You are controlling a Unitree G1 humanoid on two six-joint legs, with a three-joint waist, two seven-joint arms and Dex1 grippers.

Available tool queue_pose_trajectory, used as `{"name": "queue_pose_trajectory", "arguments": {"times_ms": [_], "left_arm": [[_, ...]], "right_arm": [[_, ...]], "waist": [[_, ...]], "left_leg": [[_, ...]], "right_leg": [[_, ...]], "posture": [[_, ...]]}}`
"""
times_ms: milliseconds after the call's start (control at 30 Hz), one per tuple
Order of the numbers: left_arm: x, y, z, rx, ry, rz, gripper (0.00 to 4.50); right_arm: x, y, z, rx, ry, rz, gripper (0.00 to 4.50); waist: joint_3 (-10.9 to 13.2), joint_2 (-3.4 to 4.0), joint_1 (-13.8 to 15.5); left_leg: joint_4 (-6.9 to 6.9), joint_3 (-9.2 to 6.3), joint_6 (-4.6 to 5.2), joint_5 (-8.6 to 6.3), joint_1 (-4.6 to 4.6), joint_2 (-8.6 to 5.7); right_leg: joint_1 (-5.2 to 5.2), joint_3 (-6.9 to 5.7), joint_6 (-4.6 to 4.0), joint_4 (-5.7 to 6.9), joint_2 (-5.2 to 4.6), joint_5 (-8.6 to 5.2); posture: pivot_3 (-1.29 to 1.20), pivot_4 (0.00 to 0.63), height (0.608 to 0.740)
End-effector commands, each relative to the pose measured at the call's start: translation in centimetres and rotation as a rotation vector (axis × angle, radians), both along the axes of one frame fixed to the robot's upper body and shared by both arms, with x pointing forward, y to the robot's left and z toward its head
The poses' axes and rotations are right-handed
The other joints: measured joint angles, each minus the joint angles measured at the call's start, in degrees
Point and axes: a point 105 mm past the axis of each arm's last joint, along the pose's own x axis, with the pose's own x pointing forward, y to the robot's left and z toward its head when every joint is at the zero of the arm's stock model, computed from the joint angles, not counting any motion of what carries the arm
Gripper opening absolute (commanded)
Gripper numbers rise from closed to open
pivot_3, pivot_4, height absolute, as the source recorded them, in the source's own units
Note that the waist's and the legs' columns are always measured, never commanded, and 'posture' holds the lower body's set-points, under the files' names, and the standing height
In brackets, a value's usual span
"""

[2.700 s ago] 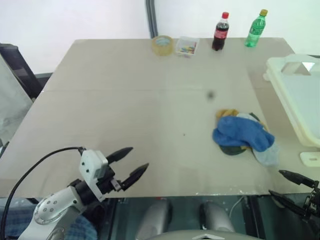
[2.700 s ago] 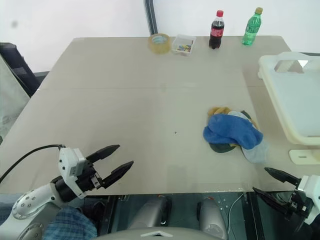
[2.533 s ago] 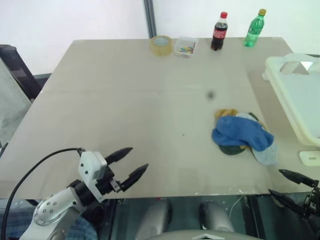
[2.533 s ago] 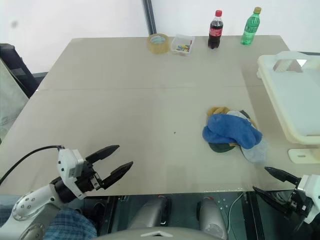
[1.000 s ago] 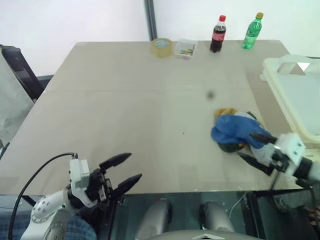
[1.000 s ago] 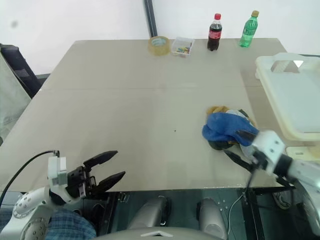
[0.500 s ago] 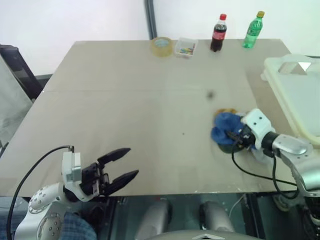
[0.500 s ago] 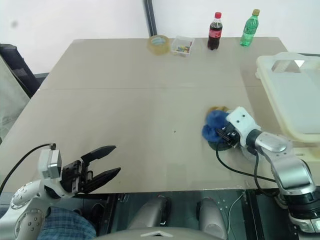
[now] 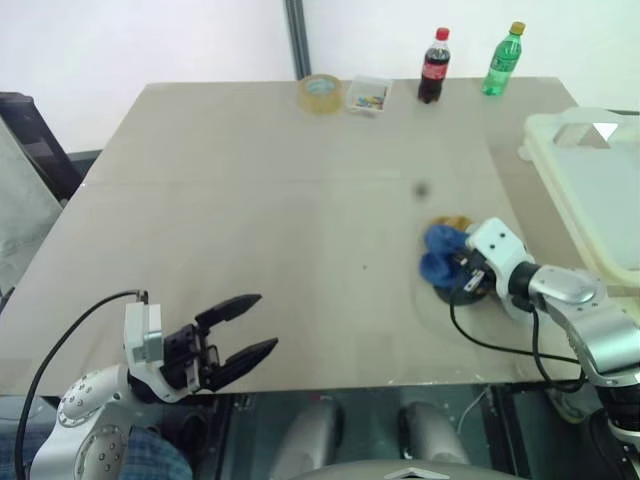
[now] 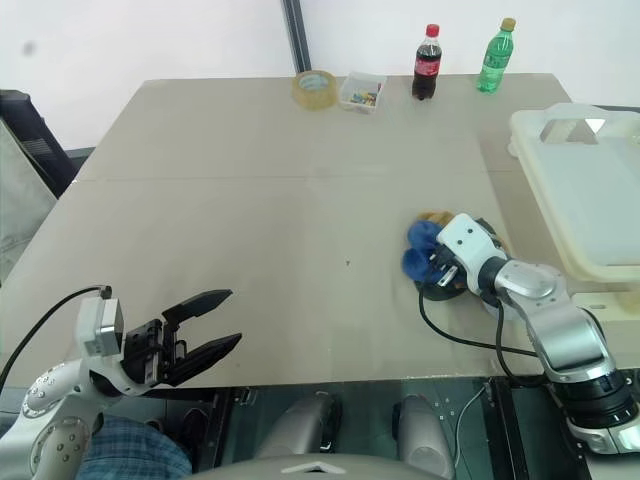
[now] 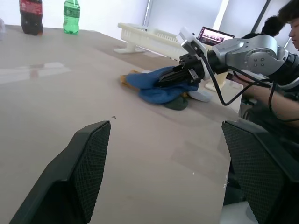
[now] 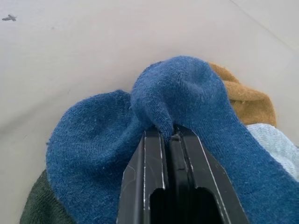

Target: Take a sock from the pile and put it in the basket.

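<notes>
The right pincer (image 12: 170,136) was pinched tight on a fold of the blue sock (image 12: 187,98) atop the pile (image 10: 440,262), which lay on the worktop (image 9: 280,200) near its right edge, apparently not lifted. The basket (image 10: 590,190) stood just right of it. The left pincer (image 9: 245,325) hovered spread wide, empty, at the near edge.

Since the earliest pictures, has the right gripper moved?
Yes. The right gripper went from the table's near edge up onto the sock pile, pinching the blue sock.
</notes>
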Motion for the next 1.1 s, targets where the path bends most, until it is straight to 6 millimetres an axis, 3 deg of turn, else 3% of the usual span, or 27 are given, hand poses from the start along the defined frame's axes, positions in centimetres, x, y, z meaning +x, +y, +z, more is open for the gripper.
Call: {"name": "queue_pose_trajectory", "arguments": {"times_ms": [33,167,333,400,567,633,833,933,1100], "left_arm": [[-0.2,-0.1,0.8,0.004,-0.028,-0.007,4.14],[-0.2,-0.3,0.7,0.004,-0.02,-0.018,4.14],[-0.2,0.0,0.5,0.012,-0.016,-0.018,4.14],[-0.2,0.1,0.5,0.016,-0.016,-0.017,4.14],[-0.4,0.1,0.7,0.019,-0.017,-0.01,4.14],[-0.5,0.1,0.7,0.02,-0.016,-0.005,4.14],[-0.7,0.3,0.8,0.028,-0.011,0.001,4.14],[-0.8,0.3,0.9,0.027,-0.013,0.004,4.14],[-0.9,0.3,0.8,0.028,-0.004,0.001,4.14]], "right_arm": [[-0.7,3.7,2.4,0.029,-0.062,0.148,0.13],[-0.9,6.9,1.8,0.037,-0.009,0.238,0.13],[-1.7,11.1,-0.4,-0.001,0.101,0.377,0.13],[-2.3,13.8,-0.8,0.018,0.131,0.459,0.13],[-2.2,17.5,-0.9,-0.024,0.088,0.587,0.13],[-2.6,18.3,-0.9,-0.033,0.094,0.651,0.7],[-2.9,19.2,-0.4,-0.018,0.108,0.688,3.19],[-2.8,17.7,0.6,0.029,0.123,0.647,4.34],[-3.0,10.9,2.0,0.01,0.162,0.525,4.43]], "waist": [[0.01,0.02,-0.58],[0.01,0.01,-1.27],[0.02,0.02,-1.23],[0.02,0.01,-1.23],[0.02,0.02,-1.35],[0.02,0.02,-1.25],[0.02,0.02,-1.32],[0.02,0.02,-1.32],[0.02,0.0,-0.72]], "left_leg": [[0.0,0.0,0.0,0.0,0.0,0.01],[-0.01,-0.03,0.0,0.0,0.01,0.02],[-0.01,-0.05,-0.01,0.01,-0.02,0.01],[-0.02,-0.05,-0.03,0.01,-0.05,0.0],[-0.06,-0.03,-0.05,0.02,-0.07,0.01],[-0.06,-0.02,-0.11,0.05,-0.08,-0.01],[-0.1,-0.03,-0.11,0.05,-0.11,0.0],[-0.11,-0.04,-0.1,0.04,-0.11,0.0],[-0.1,-0.07,-0.06,0.01,-0.24,-0.09]], "right_leg": [[-0.01,0.0,0.0,0.0,0.0,0.0],[0.0,0.0,0.0,0.01,0.02,0.0],[-0.11,-0.01,-0.02,0.01,0.01,0.01],[-0.18,0.0,-0.04,0.02,0.0,0.02],[-0.31,-0.01,-0.1,0.07,0.03,0.07],[-0.31,-0.02,-0.11,0.06,0.03,0.08],[-0.37,-0.03,-0.11,0.07,0.03,0.08],[-0.38,-0.02,-0.13,0.08,0.03,0.09],[-0.39,-0.07,-0.13,-0.02,-0.06,0.1]], "posture": [[0.0,0.15,0.74],[0.0,0.15,0.74],[0.0,0.15,0.74],[0.0,0.15,0.74],[0.0,0.15,0.74],[0.0,0.15,0.74],[0.0,0.15,0.74],[0.0,0.15,0.74],[0.0,0.15,0.74]]}}
